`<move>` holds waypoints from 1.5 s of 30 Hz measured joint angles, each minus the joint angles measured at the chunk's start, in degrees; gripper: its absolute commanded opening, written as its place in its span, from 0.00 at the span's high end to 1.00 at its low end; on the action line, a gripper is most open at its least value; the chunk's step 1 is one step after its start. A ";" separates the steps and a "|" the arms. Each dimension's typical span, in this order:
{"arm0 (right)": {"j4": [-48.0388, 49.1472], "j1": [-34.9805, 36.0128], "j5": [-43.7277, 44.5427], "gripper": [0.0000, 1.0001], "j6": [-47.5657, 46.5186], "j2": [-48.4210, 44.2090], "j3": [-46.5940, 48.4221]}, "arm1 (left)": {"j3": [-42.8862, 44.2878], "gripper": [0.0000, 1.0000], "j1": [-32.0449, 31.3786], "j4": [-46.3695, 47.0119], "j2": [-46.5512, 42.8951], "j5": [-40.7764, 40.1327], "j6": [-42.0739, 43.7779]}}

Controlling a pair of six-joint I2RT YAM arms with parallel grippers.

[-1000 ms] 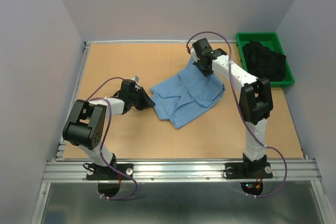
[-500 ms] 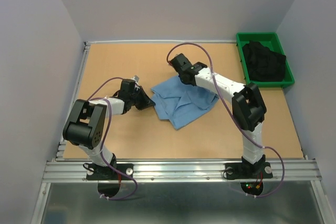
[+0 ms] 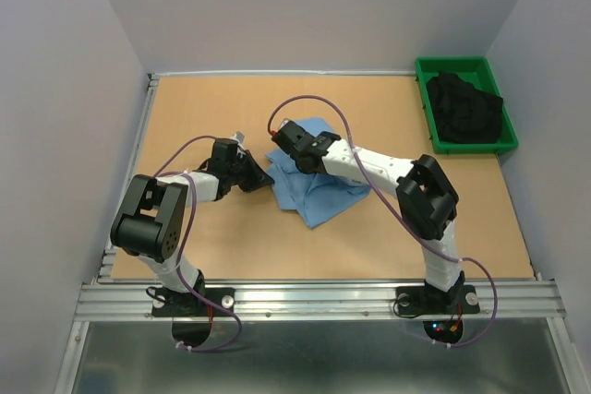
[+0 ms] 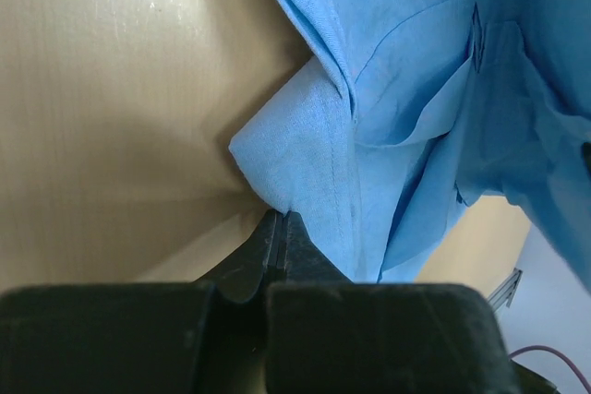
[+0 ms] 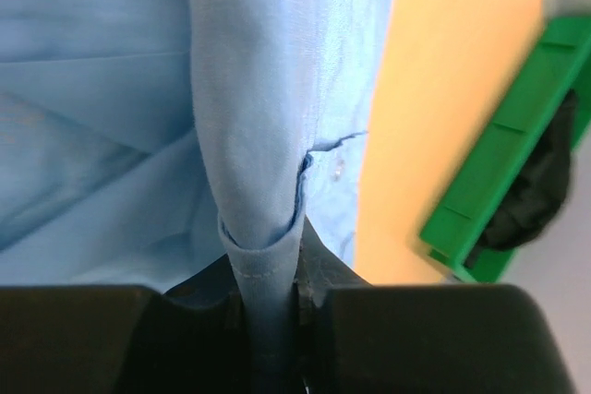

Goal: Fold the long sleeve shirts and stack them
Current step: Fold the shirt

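The right arm has swung left over the shirt; right pincer and left pincer clamp fabric.

The left arm and right arm are white links with black joint housings, black bases and looping purple cables, ending in the black left gripper and right gripper.

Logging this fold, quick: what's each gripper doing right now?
Left gripper: closed, pinching an edge of the blue shirt.
Right gripper: closed on a fold of that shirt.
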 measured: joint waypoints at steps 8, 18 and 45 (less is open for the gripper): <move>-1.09 1.29 -10.34 0.73 7.10 3.32 1.05 | -0.02 1.00 0.00 0.39 0.00 0.11 -0.50; -2.99 1.46 -17.90 0.66 18.29 6.88 4.22 | -0.04 1.00 0.00 0.46 0.00 0.22 -0.81; -3.41 1.53 -31.71 0.19 31.17 -0.72 6.03 | 0.22 0.52 0.72 -4.02 -6.64 -3.52 0.20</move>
